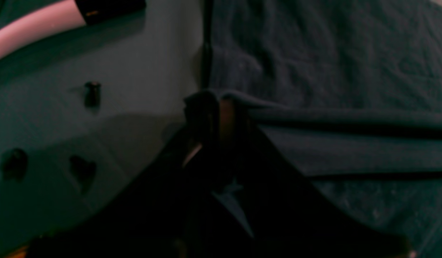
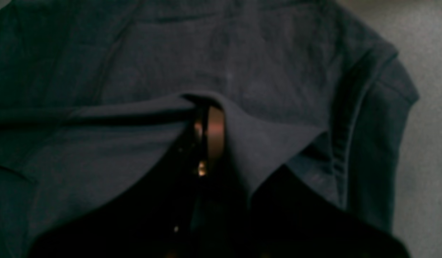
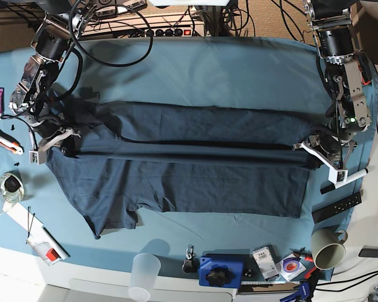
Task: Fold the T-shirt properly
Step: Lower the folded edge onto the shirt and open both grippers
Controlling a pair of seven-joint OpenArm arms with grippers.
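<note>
The shirt (image 3: 195, 182) is spread across the cloth (image 3: 220, 75) in the middle of the table, between the two arms. A fold of it is pinched at both ends: one end is gripped by the left gripper (image 3: 318, 157), the other by the right gripper (image 3: 68, 146). Both sets of jaws are closed on the fabric, and between them the fold is drawn into a long, nearly straight ridge with a dark groove beside it. In the right wrist view, a flap of fabric is draped over the fingertips, and a sleeve edge is seen at the right of the frame.

On the side of the ridge toward the bottom of the base view, a broad part of the shirt is laid out, with a crumpled corner reaching down at the left. Along the bottom edge of that view, a clear cup (image 3: 145, 272), a blue box (image 3: 220, 270) and a white box (image 3: 265, 262) are seen. A beige mug (image 3: 328, 249) is placed at the lower right, and a glass jar (image 3: 10, 187) is placed at the far left. Near the jar, a red-and-white item (image 3: 47, 250) is seen.
</note>
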